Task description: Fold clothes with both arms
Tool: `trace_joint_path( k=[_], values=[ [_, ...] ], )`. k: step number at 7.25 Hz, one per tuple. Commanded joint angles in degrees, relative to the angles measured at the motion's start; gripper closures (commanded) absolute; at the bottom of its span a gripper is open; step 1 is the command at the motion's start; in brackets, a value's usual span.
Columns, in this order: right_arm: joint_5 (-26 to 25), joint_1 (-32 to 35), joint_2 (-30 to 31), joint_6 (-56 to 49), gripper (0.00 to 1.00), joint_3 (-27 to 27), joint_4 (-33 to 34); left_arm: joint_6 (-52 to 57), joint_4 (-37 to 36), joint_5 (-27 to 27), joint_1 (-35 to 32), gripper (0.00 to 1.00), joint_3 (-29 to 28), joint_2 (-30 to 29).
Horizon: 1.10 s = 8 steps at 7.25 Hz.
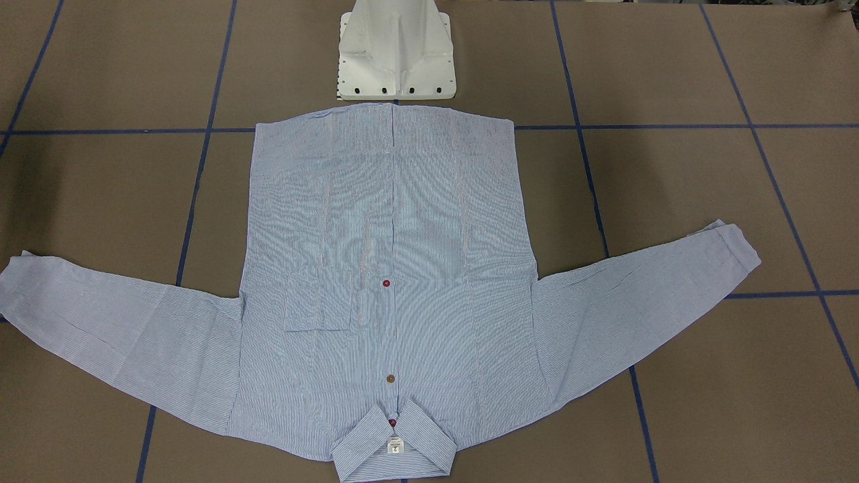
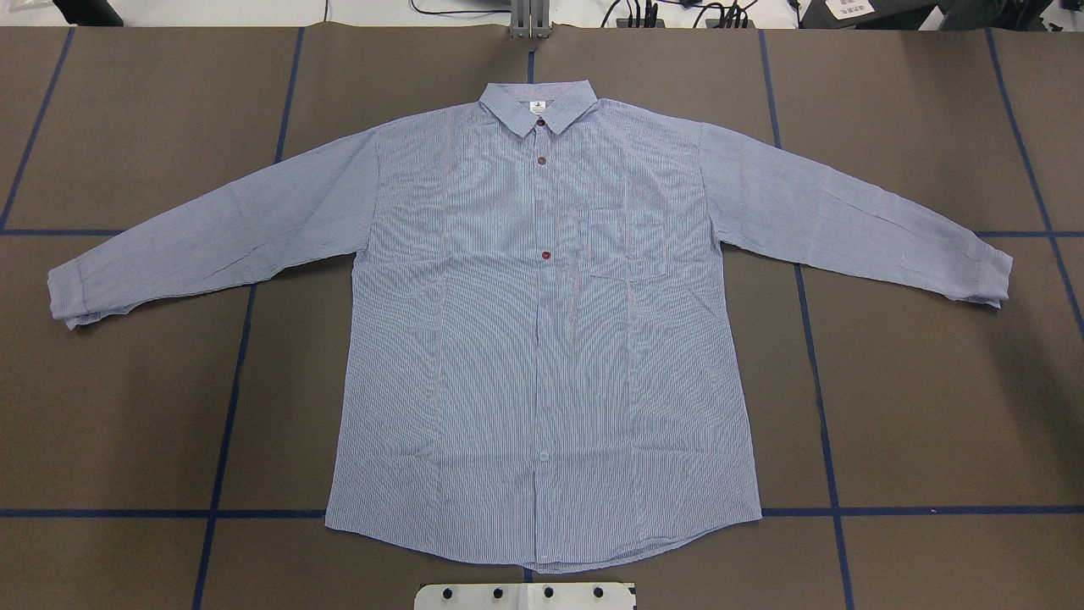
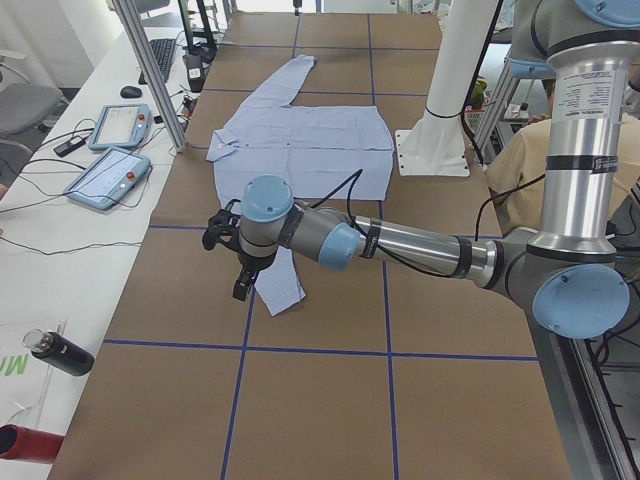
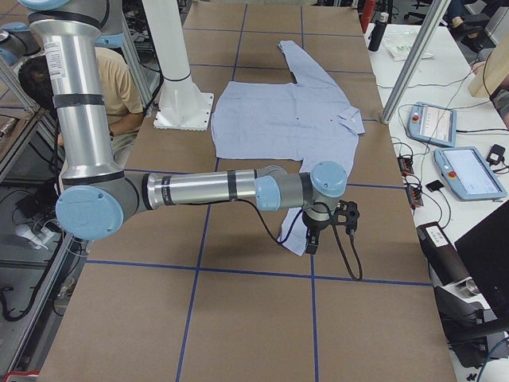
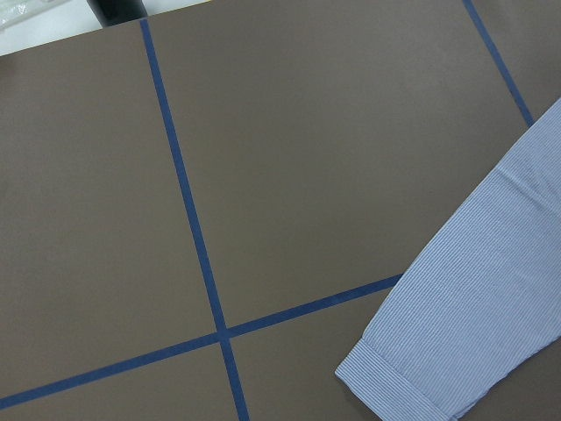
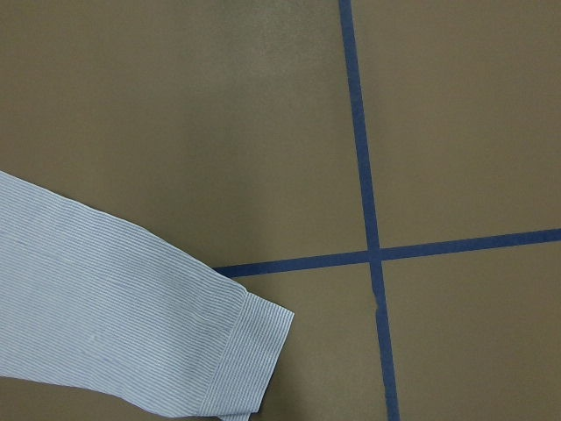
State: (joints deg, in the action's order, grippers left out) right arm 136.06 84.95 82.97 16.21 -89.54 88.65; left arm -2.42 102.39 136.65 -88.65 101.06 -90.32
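Hovering by the sleeve cuffs point(image 5: 390, 381), left hand point(image 3: 240, 288) and right hand point(image 4: 312, 243): both wide open. Uneven pinches could skew the striped shirt point(image 2: 542, 339).

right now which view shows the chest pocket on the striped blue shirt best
Overhead exterior: the chest pocket on the light blue-and-white striped shirt lies flat, fully outlined. Front-facing shows it too, fainter. Side views are too distant; wrist views show only cuffs.

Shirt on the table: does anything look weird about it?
Mostly no: the shirt lies flat and smooth. One button below the collar looks brown, while its neighbours are dark red.
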Motion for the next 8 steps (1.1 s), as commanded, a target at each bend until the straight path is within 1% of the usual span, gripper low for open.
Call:
trace_joint_path(
  k=[1, 3, 4, 6, 7, 8],
  values=[
    [0.8, -1.4, -0.2, -0.1, 0.0, -0.5, -0.3, 0.5, -0.7, -0.2, 0.1, 0.01, 0.5, -0.1],
    [0.6, -1.4, 1.5, -0.3, 0.0, -1.2, -0.7, 0.3, -0.4, -0.2, 0.0, 0.01, 1.3, 0.6],
    [0.7, -1.7, 3.7, 0.4, 0.0, -2.6, -2.4, 0.3, -0.3, -0.1, 0.1, 0.01, 1.3, 1.7],
    [2.0, -2.5, 4.2, 2.0, 0.0, -1.3, -4.9, 0.0, -0.1, 0.1, 0.1, 0.01, 0.9, 1.8],
    [2.1, -3.1, 4.6, 1.9, 0.0, -0.6, -8.4, 0.0, 0.0, 0.3, 0.2, 0.01, 0.5, 1.7],
    [2.0, -6.3, 4.5, 2.0, 0.0, 0.8, -13.9, 0.0, 0.0, 0.3, 0.3, 0.01, 0.9, 1.6]
  ],
)
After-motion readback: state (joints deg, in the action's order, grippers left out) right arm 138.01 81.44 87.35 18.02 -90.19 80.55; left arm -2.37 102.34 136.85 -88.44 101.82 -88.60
